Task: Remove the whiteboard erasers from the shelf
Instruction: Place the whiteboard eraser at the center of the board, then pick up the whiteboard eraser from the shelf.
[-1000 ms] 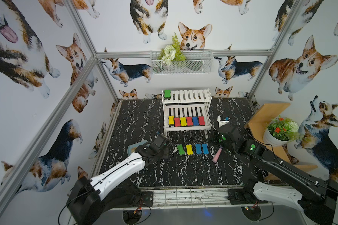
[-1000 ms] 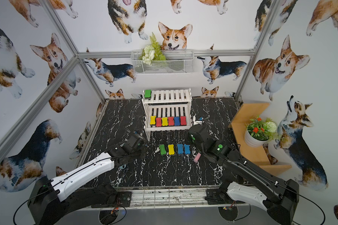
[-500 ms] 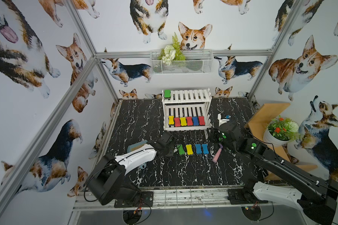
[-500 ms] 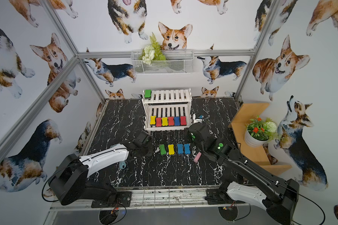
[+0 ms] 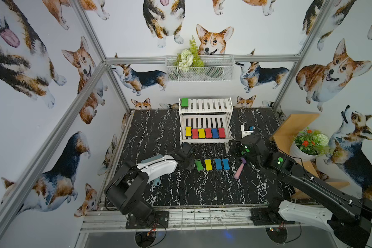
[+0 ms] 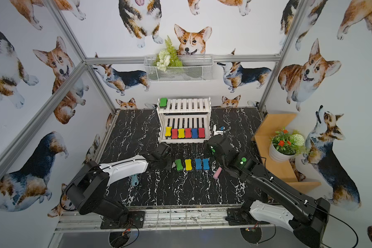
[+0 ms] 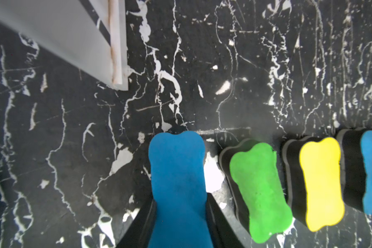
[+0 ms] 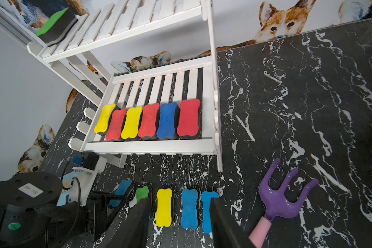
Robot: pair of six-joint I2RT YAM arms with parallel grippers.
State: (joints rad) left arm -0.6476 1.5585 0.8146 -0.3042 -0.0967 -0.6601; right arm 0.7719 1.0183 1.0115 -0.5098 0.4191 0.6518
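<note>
The white shelf (image 5: 205, 105) stands at the back of the black marble table. A green eraser (image 5: 184, 102) lies on its top tier, and several whiteboard erasers (image 5: 204, 133) in yellow, red and blue sit on the lower tier (image 8: 150, 146). On the table in front, a green (image 5: 199, 165), a yellow (image 5: 208, 165) and two blue erasers (image 5: 221, 164) lie in a row. My left gripper (image 7: 179, 197) is shut on another blue eraser (image 7: 176, 167), down at table level just left of the green one (image 7: 258, 189). My right gripper (image 8: 178, 204) hangs open above the row, holding nothing.
A purple-pink toy rake (image 5: 239, 169) lies right of the row. A tan wooden stand with a potted plant (image 5: 307, 143) is at the right edge. A wire basket (image 5: 200, 70) hangs on the back wall. The small white and blue item (image 5: 245, 130) beside the shelf is the camera mount on my right wrist. A teal object (image 5: 157, 182) lies under my left arm.
My left arm has folded in and carried the blue eraser right and down to the left end of the row. The right arm has barely moved.
</note>
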